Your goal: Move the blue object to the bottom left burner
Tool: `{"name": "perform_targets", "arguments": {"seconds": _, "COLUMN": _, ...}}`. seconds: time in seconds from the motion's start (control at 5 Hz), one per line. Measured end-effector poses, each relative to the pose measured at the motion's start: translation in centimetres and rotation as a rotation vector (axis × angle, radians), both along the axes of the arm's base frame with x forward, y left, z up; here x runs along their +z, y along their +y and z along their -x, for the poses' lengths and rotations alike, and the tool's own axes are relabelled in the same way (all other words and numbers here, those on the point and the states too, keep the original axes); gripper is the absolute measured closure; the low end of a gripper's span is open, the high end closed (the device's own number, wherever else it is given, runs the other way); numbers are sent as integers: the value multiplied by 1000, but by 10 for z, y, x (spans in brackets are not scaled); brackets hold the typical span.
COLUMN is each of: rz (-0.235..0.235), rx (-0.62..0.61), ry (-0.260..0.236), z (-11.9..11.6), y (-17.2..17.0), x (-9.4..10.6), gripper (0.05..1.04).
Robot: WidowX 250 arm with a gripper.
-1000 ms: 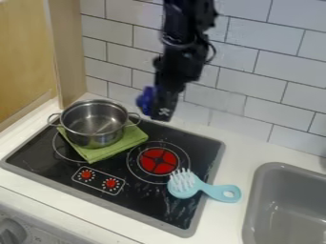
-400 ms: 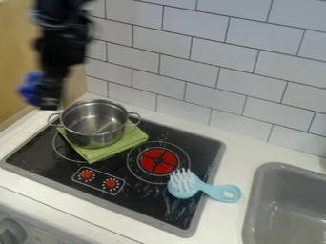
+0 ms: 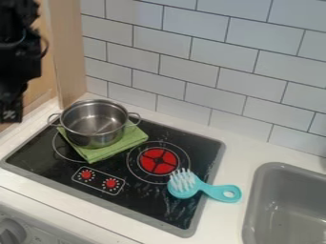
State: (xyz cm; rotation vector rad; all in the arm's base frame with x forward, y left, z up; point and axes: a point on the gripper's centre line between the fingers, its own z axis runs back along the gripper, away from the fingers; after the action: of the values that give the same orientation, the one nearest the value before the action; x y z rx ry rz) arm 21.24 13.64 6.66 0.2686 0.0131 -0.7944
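Note:
My gripper (image 3: 9,114) hangs at the left edge, above the counter and left of the pot, partly cut off by the edge. Farther right, a light blue brush (image 3: 183,185) with white bristles facing up lies on the front right part of the black stovetop (image 3: 143,202). Its looped handle extends right, over the stove's rim and onto the white counter. The gripper is far from the brush and not touching it. A ringed burner (image 3: 58,147) on the stove's left side is partly covered by a green cloth and the pot.
The steel pot (image 3: 96,124) with two handles stands on the folded green cloth (image 3: 121,148). A red-centred burner (image 3: 157,160) lies right of it, and two red knobs are at the front left. A grey sink (image 3: 286,209) is at the right; a tiled wall rises behind.
The arm has swung left from above the stove's back to the left edge. A dark blue patch seen at the gripper's left side earlier is out of sight. Brush, pot and cloth have stayed put.

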Motion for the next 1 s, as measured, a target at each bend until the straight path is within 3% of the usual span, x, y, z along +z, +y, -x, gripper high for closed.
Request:
{"name": "perform_targets", "arguments": {"seconds": 0.2, "rz": 48, "rx": -40, "ry": -8, "z": -4, "y": -3, "x": -19, "gripper": 365}}
{"name": "perform_targets", "arguments": {"seconds": 0.6, "rz": 73, "rx": -64, "ry": 43, "z": 2, "y": -3, "x": -50, "gripper": 366}}
{"name": "perform_targets", "arguments": {"seconds": 1.0, "rz": 89, "rx": -64, "ry": 42, "z": 2, "y": -7, "x": -56, "gripper": 366}}
